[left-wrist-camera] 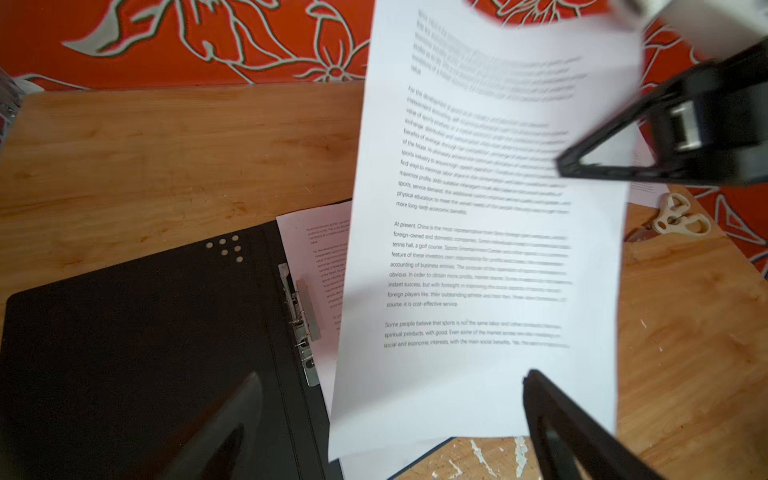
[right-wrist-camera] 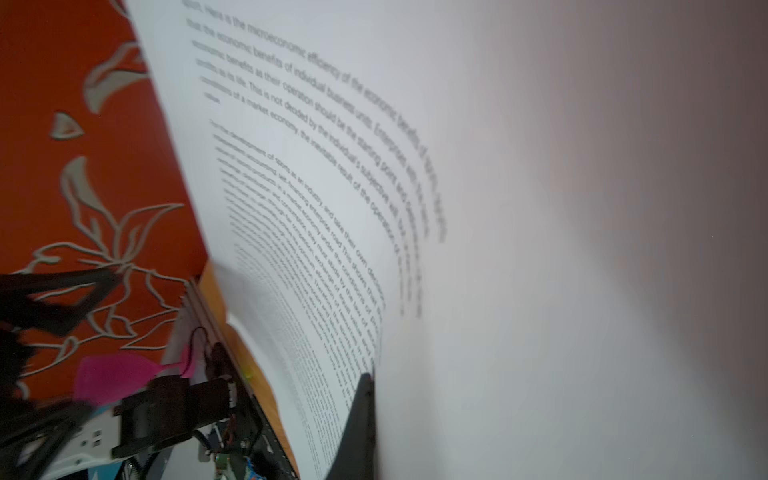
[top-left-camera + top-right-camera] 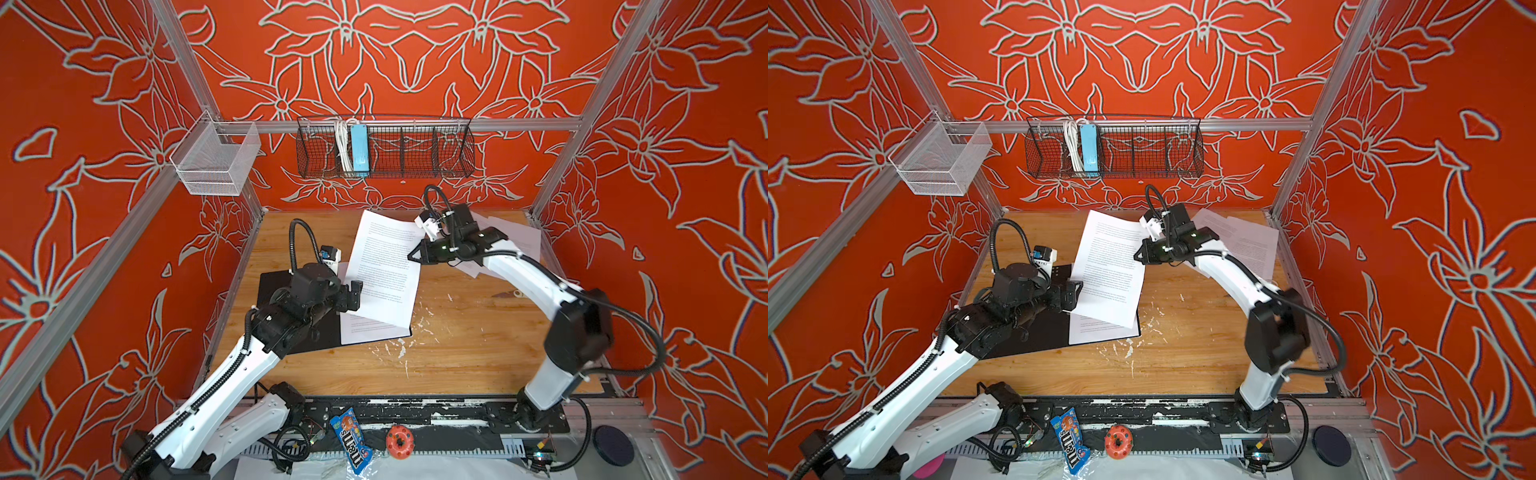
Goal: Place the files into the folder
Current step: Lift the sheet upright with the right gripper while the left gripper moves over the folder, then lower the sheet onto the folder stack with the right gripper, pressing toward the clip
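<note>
The folder (image 3: 274, 286) (image 3: 1034, 332) (image 1: 124, 332) lies open on the wooden table, black inside up, with a metal clip at its spine. One printed sheet (image 3: 365, 332) (image 3: 1096, 332) (image 1: 320, 257) rests on its right half. Above it, tilted, hangs another of the files (image 3: 382, 270) (image 3: 1108, 270) (image 1: 478, 249) (image 2: 291, 208), with my right gripper (image 3: 413, 255) (image 3: 1138, 255) (image 1: 582, 166) (image 2: 370, 386) shut on its right edge. My left gripper (image 3: 353, 296) (image 3: 1073, 295) (image 1: 386, 415) stands open at this sheet's lower left edge, over the folder. More files (image 3: 519, 237) (image 3: 1246, 241) lie at the back right.
Cream-handled scissors (image 1: 677, 220) (image 3: 517, 293) lie right of the held sheet. On the back rail hang a black wire basket (image 3: 386, 149) and a white mesh basket (image 3: 216, 160). A candy bag (image 3: 351, 440), a red ring (image 3: 400, 441) and a dark disc (image 3: 613, 446) sit along the front.
</note>
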